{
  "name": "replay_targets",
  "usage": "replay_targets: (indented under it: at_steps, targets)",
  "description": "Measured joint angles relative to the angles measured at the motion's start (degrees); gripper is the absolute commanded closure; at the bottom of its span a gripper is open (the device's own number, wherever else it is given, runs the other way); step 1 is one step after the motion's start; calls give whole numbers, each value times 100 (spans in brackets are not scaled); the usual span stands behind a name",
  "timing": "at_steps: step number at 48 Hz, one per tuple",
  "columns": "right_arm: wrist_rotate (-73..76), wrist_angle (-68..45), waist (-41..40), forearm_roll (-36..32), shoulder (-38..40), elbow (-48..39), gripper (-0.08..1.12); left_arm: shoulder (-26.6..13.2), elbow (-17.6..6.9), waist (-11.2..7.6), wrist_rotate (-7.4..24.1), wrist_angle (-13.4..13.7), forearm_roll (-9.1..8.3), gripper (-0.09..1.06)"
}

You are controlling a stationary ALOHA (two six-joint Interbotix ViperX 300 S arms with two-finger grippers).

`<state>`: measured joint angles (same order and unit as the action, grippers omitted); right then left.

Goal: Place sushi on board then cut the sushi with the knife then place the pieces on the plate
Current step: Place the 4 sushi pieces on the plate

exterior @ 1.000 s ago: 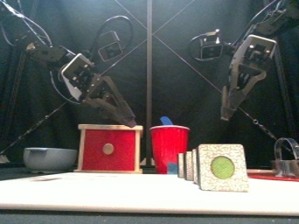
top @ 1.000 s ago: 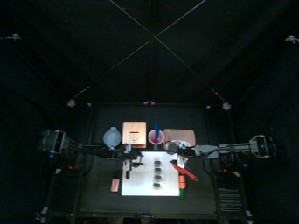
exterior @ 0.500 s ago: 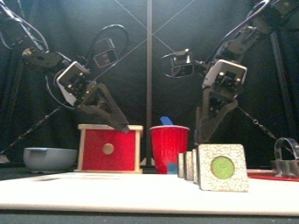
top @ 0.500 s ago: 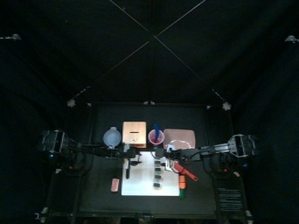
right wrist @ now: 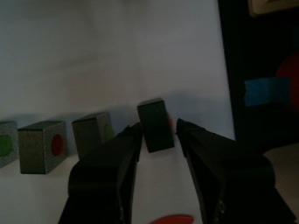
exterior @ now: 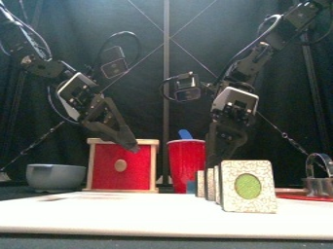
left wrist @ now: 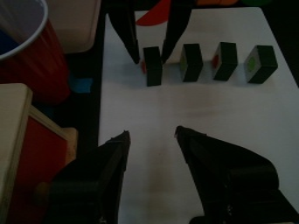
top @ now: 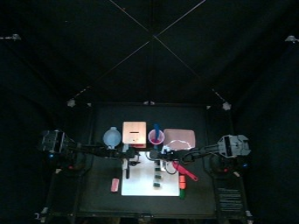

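Pickup likely: right gripper [right wrist: 158, 125] spread astride end sushi piece [right wrist: 153, 114], 1 of 4 on board [left wrist: 176, 114]; left gripper [left wrist: 151, 136] spread, hovers nearby.

Black curtains [top: 70, 61] hang behind the right gripper [exterior: 224, 148]; a small black table [top: 96, 198] lies beneath it; dim light.
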<state>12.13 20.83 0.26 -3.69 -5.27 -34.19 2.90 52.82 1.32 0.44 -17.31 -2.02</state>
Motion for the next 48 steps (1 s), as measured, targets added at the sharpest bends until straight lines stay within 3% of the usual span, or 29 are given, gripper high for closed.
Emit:
replay_targets:
  at_steps: [11, 48]
  targets:
    - [9, -141, 9, 53, -88, 62, 46, 0, 0, 0, 0, 0, 0, 13]
    - [35, 316, -229, 448, 1134, -325, 46, 0, 0, -18, -9, 0, 0, 13]
